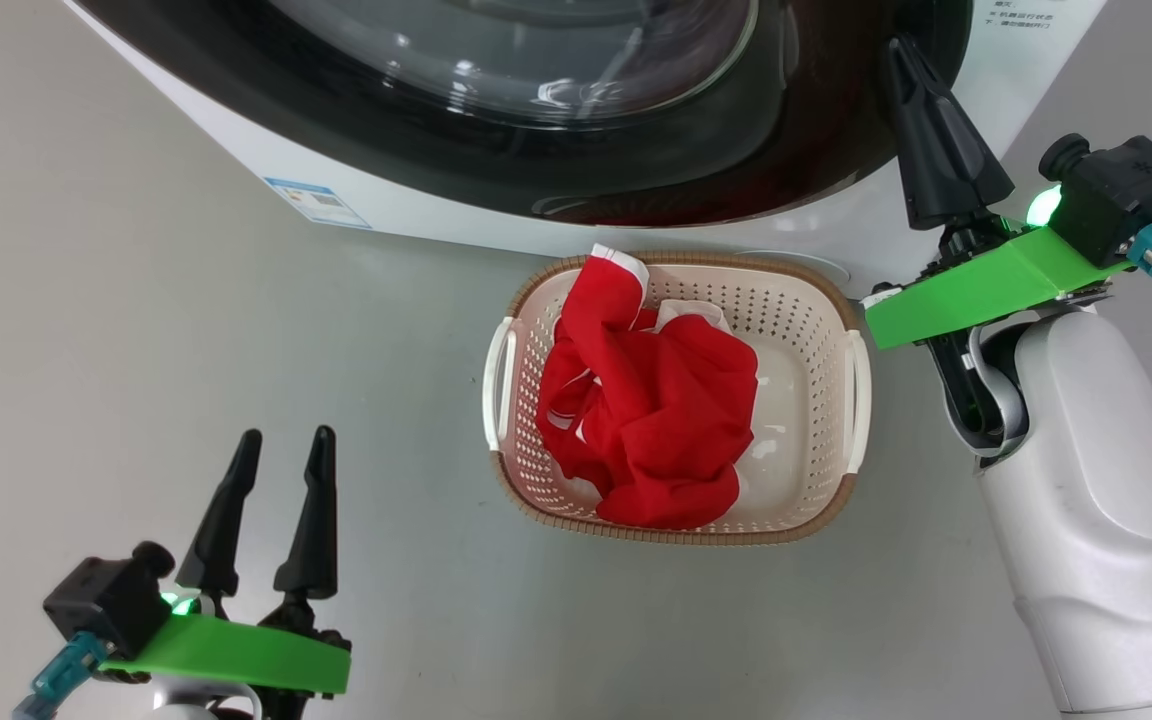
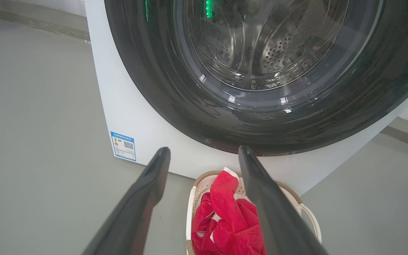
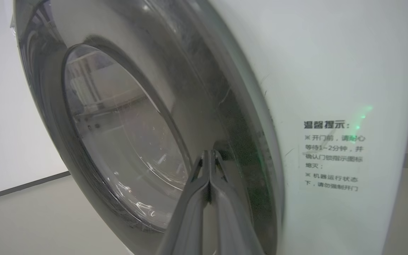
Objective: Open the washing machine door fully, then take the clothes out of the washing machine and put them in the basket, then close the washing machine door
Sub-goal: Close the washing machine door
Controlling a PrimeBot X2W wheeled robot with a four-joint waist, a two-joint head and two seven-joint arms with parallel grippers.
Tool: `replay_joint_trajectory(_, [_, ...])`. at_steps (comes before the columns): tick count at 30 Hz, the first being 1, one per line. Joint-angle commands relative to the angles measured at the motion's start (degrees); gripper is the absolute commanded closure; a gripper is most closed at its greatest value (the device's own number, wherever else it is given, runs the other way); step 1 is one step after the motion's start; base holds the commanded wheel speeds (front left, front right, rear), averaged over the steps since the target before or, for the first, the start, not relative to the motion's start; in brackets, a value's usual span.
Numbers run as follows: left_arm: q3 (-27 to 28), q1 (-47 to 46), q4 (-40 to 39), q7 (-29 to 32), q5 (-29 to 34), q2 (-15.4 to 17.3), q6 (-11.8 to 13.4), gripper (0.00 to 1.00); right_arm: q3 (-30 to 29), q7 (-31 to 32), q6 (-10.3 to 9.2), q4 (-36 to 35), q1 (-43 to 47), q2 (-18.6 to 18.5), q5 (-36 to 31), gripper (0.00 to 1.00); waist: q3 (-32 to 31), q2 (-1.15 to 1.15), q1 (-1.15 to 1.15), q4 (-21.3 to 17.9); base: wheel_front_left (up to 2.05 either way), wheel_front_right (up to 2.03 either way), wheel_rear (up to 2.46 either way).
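Grey bare floor (image 1: 136, 300) runs under the whole scene, with a pale wall behind in the right wrist view. Item one, left tool (image 1: 286, 435): at the lower left of the head view, low and well apart from everything, fingers spread, nothing between them. Item two, small blue-edged label (image 1: 316, 203): stuck on the lower left corner of the washing machine (image 2: 143, 134). Item three, washing machine door (image 1: 536, 165): glossy black rim lying against the white front, or very nearly so. The right wrist view leaves a thin dark line at the rim's edge, so whether the latch has caught cannot be told. Item four, steel drum (image 2: 278, 53): seen through the glass, no red visible inside. Item five, basket (image 1: 676, 535): on the floor just in front of the machine, below the door. Item six, clothes (image 1: 656, 420): a red heap with white trim inside the basket, one end draped up onto the far rim. Item seven, right tool (image 1: 904, 50): raised at the door's right edge, fingers pressed together on nothing, tip at the black rim. Status, as judged: opening and unloading look done; only the final push to seat the door, if any, appears left.
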Motion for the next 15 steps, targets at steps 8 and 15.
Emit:
replay_joint_trajectory(8, [2.42,-0.64,-0.88,-0.45,-0.29,1.65,-0.31,0.0,0.22,-0.32,-1.32,-2.72,-1.52,-0.63,1.7,1.0,-0.32,0.0,0.0,-0.77,0.0,0.0,0.0])
replay_joint_trajectory(15, [2.52,-0.23,-0.86,-0.45,-0.09,1.84,-0.31,0.0,1.0,-0.32,-1.32,-3.48,1.31,-0.63,2.62,1.0,-1.2,0.0,0.0,-1.38,0.0,0.0,0.0])
